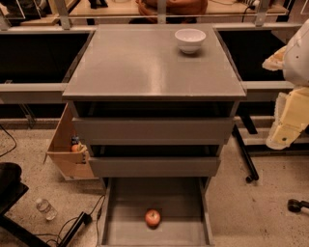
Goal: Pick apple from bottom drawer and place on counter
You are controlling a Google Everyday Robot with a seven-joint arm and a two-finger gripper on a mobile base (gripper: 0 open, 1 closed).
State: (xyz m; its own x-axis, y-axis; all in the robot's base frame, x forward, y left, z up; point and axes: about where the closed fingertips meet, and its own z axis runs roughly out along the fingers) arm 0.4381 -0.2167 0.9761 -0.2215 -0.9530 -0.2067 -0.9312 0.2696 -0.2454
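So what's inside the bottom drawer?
One apple sits on the bottom drawer floor. The drawer's back is hidden under the drawers above. The gripper hangs at the far right, away from the apple.

White arm, cream jaws, far right

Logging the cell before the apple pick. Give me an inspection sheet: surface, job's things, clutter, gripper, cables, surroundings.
Surface: grey counter, white bowl at its back right.
Job's things: apple lying in the open bottom drawer, toward its front.
Clutter: cardboard box and water bottle on the floor, left.
Gripper: gripper at the right edge, beside the cabinet, away from the apple.
Cables: black cables on the floor, left of the drawer.
Surroundings: wooden tabletop behind.
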